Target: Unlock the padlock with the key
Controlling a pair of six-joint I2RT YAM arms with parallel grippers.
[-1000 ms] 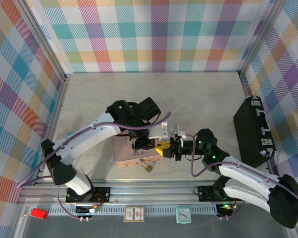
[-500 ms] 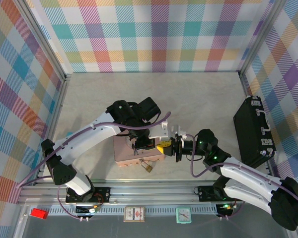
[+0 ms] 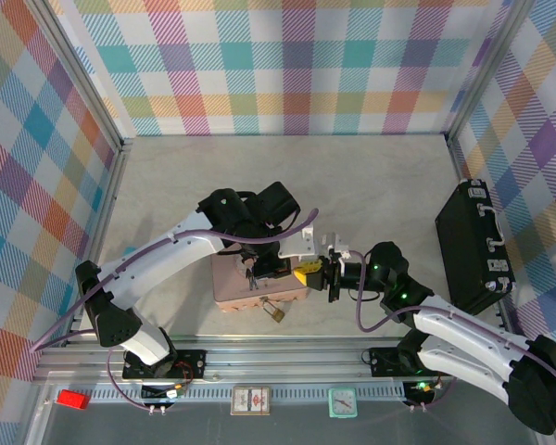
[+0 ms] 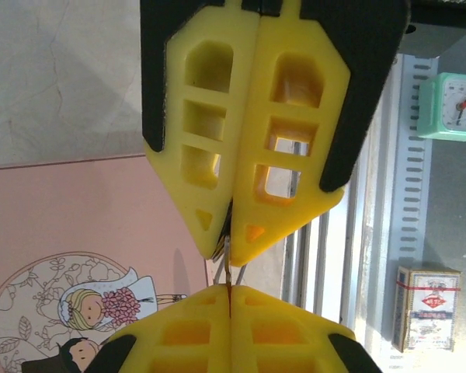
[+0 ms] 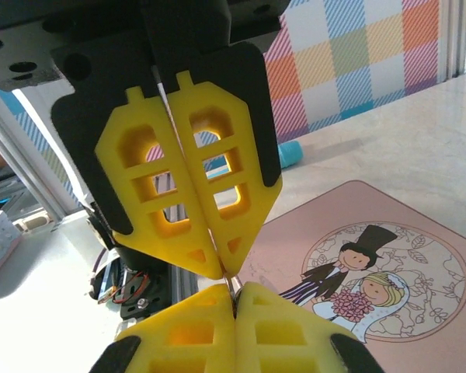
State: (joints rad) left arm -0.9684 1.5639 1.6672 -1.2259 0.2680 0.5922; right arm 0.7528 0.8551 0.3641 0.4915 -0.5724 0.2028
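Key pinched between both grippers above the tin, padlock waiting below

On the bench sits the pink tin. Over it the left gripper and right gripper meet tip to tip, each with its jaws pressed together on the same thin sliver. The padlock lies just off the tin's near edge, touched by neither gripper. The key bridges the two tips, mostly hidden in the seams. This looks like a regrasp, so one gripper should let go only once the other's hold is firm. The blade should stick out far enough to reach the keyhole, because a thin key twists easily.
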